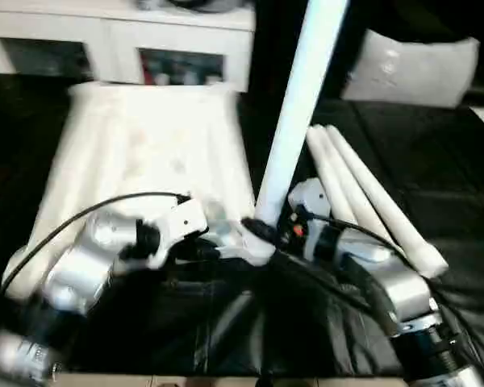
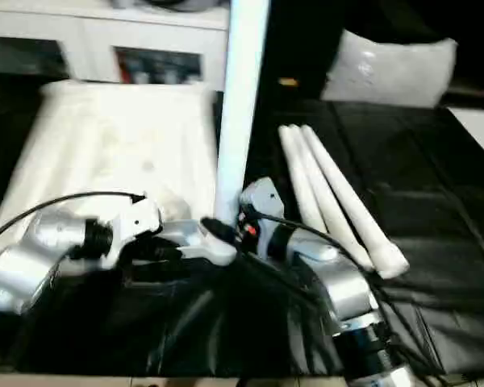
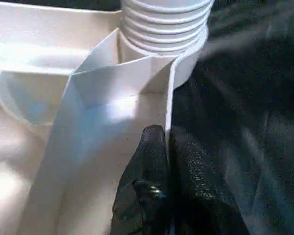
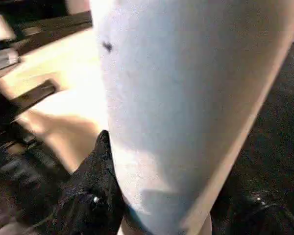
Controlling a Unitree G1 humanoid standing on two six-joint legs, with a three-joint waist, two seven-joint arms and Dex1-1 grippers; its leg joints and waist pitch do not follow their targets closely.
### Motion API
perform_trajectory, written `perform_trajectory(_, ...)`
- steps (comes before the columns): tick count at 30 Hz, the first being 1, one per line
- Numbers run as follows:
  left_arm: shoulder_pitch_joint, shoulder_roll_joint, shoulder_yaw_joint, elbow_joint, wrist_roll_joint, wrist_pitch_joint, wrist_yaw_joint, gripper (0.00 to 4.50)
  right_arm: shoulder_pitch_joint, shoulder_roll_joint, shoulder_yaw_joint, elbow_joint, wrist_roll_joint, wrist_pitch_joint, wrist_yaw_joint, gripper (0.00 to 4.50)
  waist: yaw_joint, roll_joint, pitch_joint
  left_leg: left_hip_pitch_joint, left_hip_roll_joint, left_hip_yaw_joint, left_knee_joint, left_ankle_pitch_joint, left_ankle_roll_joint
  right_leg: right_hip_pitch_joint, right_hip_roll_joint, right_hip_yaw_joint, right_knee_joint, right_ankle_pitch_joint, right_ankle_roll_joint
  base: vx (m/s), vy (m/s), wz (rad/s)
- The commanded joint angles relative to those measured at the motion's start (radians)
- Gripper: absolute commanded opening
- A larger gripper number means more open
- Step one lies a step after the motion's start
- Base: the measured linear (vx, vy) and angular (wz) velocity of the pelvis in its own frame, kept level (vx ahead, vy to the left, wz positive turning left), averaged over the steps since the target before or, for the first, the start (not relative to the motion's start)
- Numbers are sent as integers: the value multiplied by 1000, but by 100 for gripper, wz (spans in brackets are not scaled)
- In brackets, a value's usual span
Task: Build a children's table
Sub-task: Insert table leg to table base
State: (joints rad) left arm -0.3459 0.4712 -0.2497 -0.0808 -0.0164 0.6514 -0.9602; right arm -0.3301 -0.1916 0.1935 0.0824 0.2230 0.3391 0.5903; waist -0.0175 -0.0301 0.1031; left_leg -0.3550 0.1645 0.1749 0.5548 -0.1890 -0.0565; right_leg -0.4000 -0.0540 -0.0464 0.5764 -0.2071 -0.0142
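Observation:
The children's table top [image 1: 145, 153] lies upside down on a black cloth. One white leg [image 1: 294, 121] stands upright at its near right corner, and my right gripper [image 1: 262, 230] is shut on that leg's lower end; the fingers [image 4: 90, 191] straddle the leg [image 4: 186, 98]. The leg's threaded end [image 3: 164, 19] sits at the round corner socket [image 3: 186, 68]. Just beside that socket, my left gripper [image 3: 165, 132] is shut on the top's thin rim [image 3: 169, 98], low at the near edge [image 1: 226, 250].
Loose white legs [image 1: 371, 201] lie side by side on the cloth to the right of the top. A white cabinet [image 1: 121, 40] stands at the back left and a white cushion-like bundle [image 1: 411, 68] at the back right.

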Motion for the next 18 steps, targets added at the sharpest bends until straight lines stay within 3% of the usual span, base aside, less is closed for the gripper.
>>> perform_trajectory(1,4,-46,27,-89,-16,86,66,0,38,1,9,166,-67,62,-81,190,9,21,-25,-1,72,-41,-88,-378,-25,20,-91,60,-83,-408,-175,0,0,0)
perform_trajectory(2,0,-106,-7,-137,-7,139,102,0,16,31,-5,199,-66,60,-125,190,10,20,-27,4,69,-35,-83,-375,-17,19,-90,62,-85,-392,-183,0,0,0)
perform_trajectory(6,-29,-162,-44,-165,-3,199,152,0,-5,53,-10,232,-66,63,-148,190,14,15,-31,0,66,-33,-79,-336,2,27,-93,61,-88,-407,-173,0,0,0)
perform_trajectory(10,-45,-144,-65,-172,18,209,164,0,-10,60,-3,243,-61,82,-130,190,19,12,-39,0,66,-32,-78,-317,10,29,-87,58,-85,-365,-163,0,0,0)
perform_trajectory(14,-49,-116,-78,-176,42,241,178,0,-28,61,10,275,-80,76,-123,190,18,11,-45,-1,66,-30,-76,-298,12,34,-87,56,-79,-330,-180,0,0,0)
perform_trajectory(18,-51,-106,-72,-151,53,239,206,0,-51,71,-11,311,-68,56,-124,190,14,11,-44,0,63,-34,-74,-327,6,31,-90,54,-88,-434,-156,0,0,0)
